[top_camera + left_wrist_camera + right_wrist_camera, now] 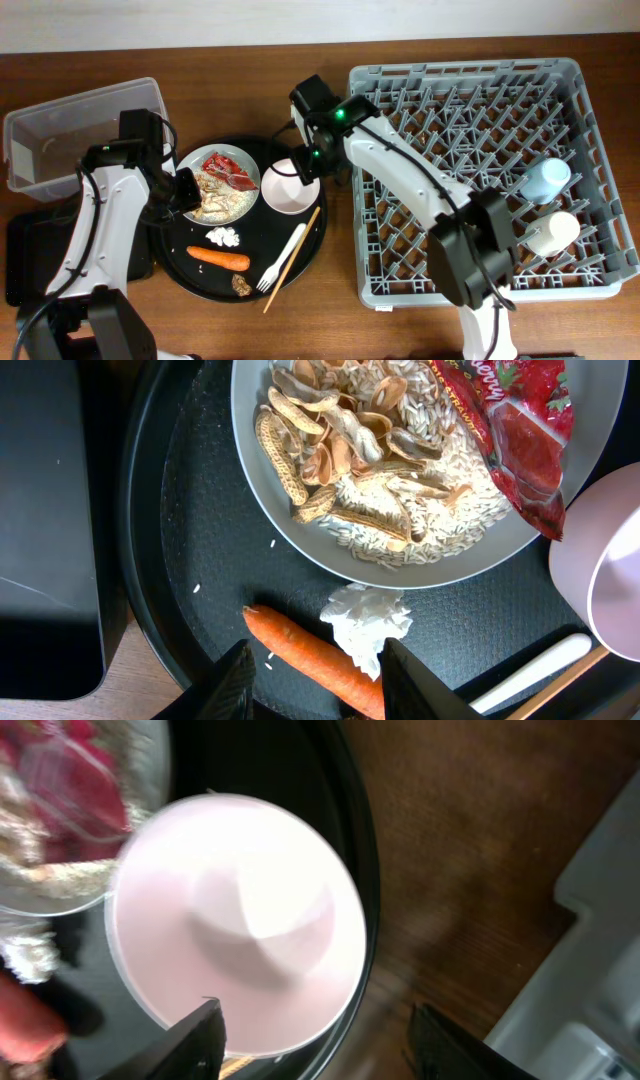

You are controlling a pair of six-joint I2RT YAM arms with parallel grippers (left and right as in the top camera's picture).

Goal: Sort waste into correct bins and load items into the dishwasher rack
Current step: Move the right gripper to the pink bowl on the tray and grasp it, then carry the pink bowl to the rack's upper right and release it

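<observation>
At the far left stand the clear tub (80,125) and, nearer the robot, the flat black tray (25,265), neither with any waste that can be made out. Next comes the round black tray (200,280), and the left claw (325,685) hangs over its left part with jaws apart and nothing between them. Just under its tips lie the carrot (300,650) and the tissue wad (368,622), touching each other. In the left wrist view the carrot's long axis runs slantwise from one finger toward the other, so a wrist turn looks needed before closing on it.

The white plate (330,565) beyond them holds peanut shells and pale scraps (370,470) with the red wrapper (510,430) at its right side. Near the tray's front edge are the brown lump (242,285), the white fork (283,258) and the chopsticks (296,250), fork and sticks lying side by side on a slant.

The white bowl (240,920) sits upright on the tray just right of the plate. The right claw (320,1040) is directly above it, jaws wide and clamped on nothing, the bowl's near rim by one finger. The right arm is much the nearer to it, and the bowl seems the next pick: it lies slightly plate-side of the claw's centre.

The grey rack (470,90) is to the right across a strip of bare table, holding the light-blue cup (548,180) and the white cup (555,232) at its right side
</observation>
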